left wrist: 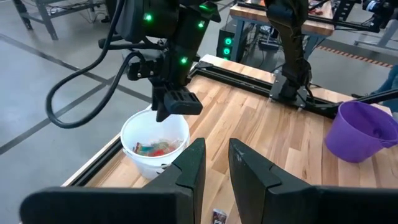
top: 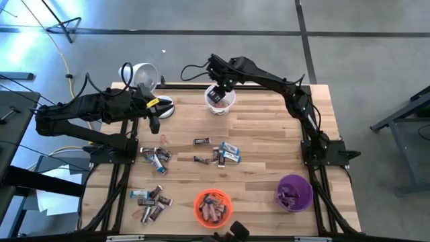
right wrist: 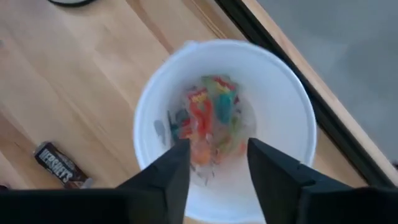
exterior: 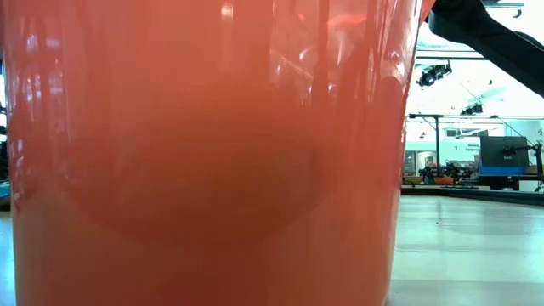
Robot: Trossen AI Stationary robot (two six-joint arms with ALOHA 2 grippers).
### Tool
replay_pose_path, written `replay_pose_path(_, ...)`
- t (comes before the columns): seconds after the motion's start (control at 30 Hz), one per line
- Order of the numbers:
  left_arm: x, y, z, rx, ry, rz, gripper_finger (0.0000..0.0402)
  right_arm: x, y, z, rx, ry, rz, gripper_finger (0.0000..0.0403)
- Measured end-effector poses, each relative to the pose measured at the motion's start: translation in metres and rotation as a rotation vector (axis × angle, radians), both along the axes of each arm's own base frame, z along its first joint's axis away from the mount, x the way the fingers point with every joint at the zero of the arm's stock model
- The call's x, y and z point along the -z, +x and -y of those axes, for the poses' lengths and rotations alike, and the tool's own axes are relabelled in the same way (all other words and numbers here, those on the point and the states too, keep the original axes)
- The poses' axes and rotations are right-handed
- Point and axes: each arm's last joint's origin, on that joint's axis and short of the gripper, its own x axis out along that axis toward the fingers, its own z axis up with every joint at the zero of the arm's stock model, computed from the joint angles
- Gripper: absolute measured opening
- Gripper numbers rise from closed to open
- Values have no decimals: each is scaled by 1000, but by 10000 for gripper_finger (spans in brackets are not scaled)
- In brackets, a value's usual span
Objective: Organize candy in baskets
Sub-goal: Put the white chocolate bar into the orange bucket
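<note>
Candy (top: 153,197) scattered in loose clusters on the table (top: 262,128), nearer the front edge than the white basket (top: 220,101): one cluster at the front left, another toward the middle (top: 226,154), a single dark bar (top: 201,141) closer to the white basket. Orange basket (top: 213,206) at the front edge, filled with pink-red pieces; purple basket (top: 293,191) to its right, holding dark bars. White basket far back, near the rear edge, with a mix of red, orange and green wrappers (right wrist: 211,115) lying in the bottom. Right end effector (top: 219,89) poised directly over the white basket, fingers (right wrist: 171,174) spread apart with nothing between them, so apparently the drop of a piece into that basket, just at release. Left end effector (top: 154,125) hanging to the left of the white basket, beside a white lamp base (top: 163,107), fingers (left wrist: 193,168) nearly together and seemingly empty; no candy seen in them. Next move, as a guess: lifting the right arm clear of the white basket's rim, swinging toward the middle cluster, picking one bar by wrapper colour and matching it to the right basket. Plenty left unsorted, so roughly midway at best.
</note>
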Motion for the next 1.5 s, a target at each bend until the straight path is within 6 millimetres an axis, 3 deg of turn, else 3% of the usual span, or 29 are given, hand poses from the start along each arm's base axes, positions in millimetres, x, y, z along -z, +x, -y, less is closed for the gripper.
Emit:
replay_pose_path(0.17,0,0,0,0,0,-1,55,5,-12,-10,94,212,-76,173)
replay_pose_path(0.27,0,0,0,0,0,-1,55,7,-17,-26,85,323,-167,167)
replay_pose_path(0.37,0,0,0,0,0,-1,55,8,-9,-45,63,329,-177,160)
replay_pose_path(0.83,4,-2,0,9,-3,-46,55,8,19,-173,-195,317,-230,149)
replay_pose_path(1.07,4,-2,0,22,2,-51,55,8,19,-224,-183,239,-250,149)
replay_pose_path(1.2,4,-2,0,29,16,-58,55,8,19,-235,-192,170,-254,149)
replay_pose_path(1.5,4,-2,0,16,20,-56,55,8,19,-225,-227,175,-258,149)
